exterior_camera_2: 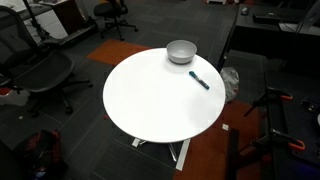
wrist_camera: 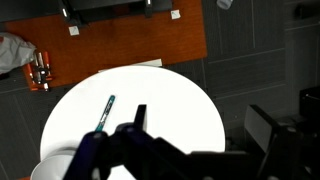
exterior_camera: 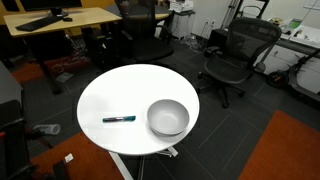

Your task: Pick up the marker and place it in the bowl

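Note:
The marker point(exterior_camera: 119, 119), slim with a blue-teal body and a black end, lies flat on the round white table point(exterior_camera: 120, 90) just beside the bowl point(exterior_camera: 168, 117), which stands empty near the table's edge. Both also show in an exterior view: marker point(exterior_camera_2: 199, 80), bowl point(exterior_camera_2: 181, 51). In the wrist view my gripper point(wrist_camera: 200, 125) is open and empty, high above the table point(wrist_camera: 170, 95). The marker point(wrist_camera: 104, 115) lies to the left of its fingers and the bowl's rim point(wrist_camera: 48, 168) shows at the bottom left corner. The arm does not show in either exterior view.
Black office chairs point(exterior_camera: 235, 55) point(exterior_camera_2: 40, 70) stand around the table, with a wooden desk point(exterior_camera: 60, 18) behind. An orange carpet patch point(wrist_camera: 120, 40) lies on the dark floor beyond the table. Small clutter point(wrist_camera: 38, 70) lies on the floor.

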